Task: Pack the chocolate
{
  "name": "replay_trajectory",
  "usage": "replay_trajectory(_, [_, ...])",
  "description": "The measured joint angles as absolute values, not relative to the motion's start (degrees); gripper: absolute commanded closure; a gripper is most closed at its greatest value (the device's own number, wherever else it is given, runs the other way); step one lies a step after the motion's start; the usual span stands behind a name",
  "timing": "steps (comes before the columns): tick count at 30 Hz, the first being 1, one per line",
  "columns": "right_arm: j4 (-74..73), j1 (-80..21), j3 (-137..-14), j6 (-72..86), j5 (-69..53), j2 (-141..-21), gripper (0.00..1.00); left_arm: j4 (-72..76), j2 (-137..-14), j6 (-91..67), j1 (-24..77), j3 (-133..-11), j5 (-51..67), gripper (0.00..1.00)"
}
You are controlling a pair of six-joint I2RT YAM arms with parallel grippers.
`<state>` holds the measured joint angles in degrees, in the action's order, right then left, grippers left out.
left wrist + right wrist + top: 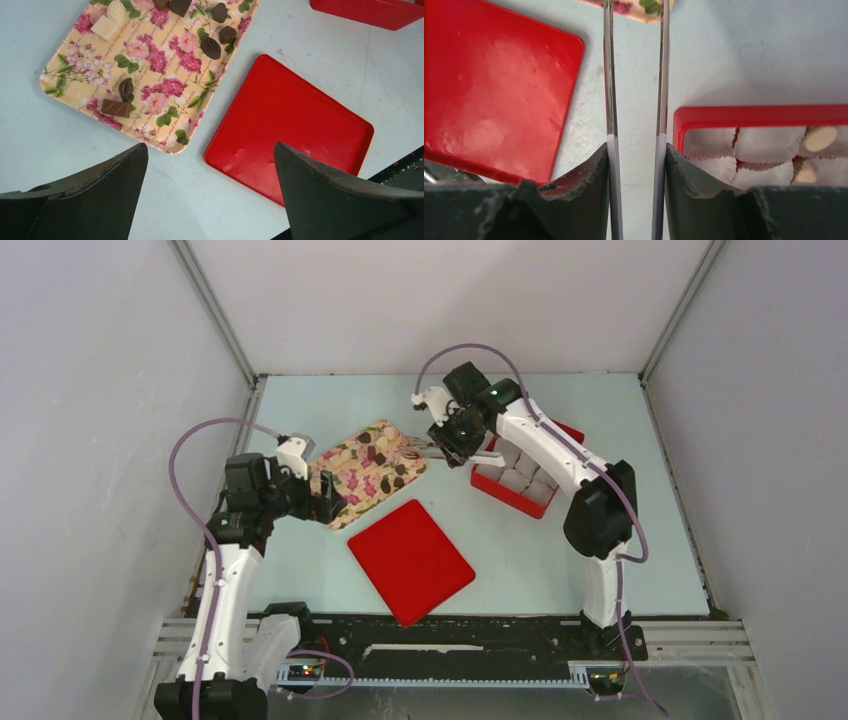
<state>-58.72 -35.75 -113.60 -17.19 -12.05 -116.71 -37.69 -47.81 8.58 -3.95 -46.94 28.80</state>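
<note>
Several dark brown chocolates [210, 47] and a few pale ones [105, 27] lie on the flower-print tray [365, 473]. Two pale chocolates [821, 137] sit in white paper cups [769, 144] inside the red box [515, 483]. My right gripper [636, 150] is shut on metal tongs [610, 100], whose two arms stand a little apart and reach toward the tray's right edge [644, 10]; their tips show in the top view. It shows in the top view [450, 448] between tray and box. My left gripper [210, 147] is open and empty above the table by the tray's near corner.
A flat red lid [410, 560] lies in front of the tray, near the table's middle; it shows in the left wrist view [290, 125] and the right wrist view [489, 95]. The box rim [759, 111] lies just right of the tongs.
</note>
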Motion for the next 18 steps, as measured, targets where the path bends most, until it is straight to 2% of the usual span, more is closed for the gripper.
replay_trajectory(4, [-57.54, -32.42, -105.32, -17.26, -11.79, -110.74, 0.74, -37.34, -48.84, 8.54, -3.95, -46.94, 29.17, 0.00])
replay_trajectory(11, [-55.31, -20.21, -91.59, -17.19, -11.62, -97.82, 0.74, -36.97, -52.29, 8.38, -3.95, -46.94, 30.28, 0.00])
replay_trajectory(18, [-53.67, -11.38, -84.55, -17.17, -12.32, -91.37, 0.73, -36.97, -55.02, 7.86, -3.95, -46.94, 30.65, 0.00])
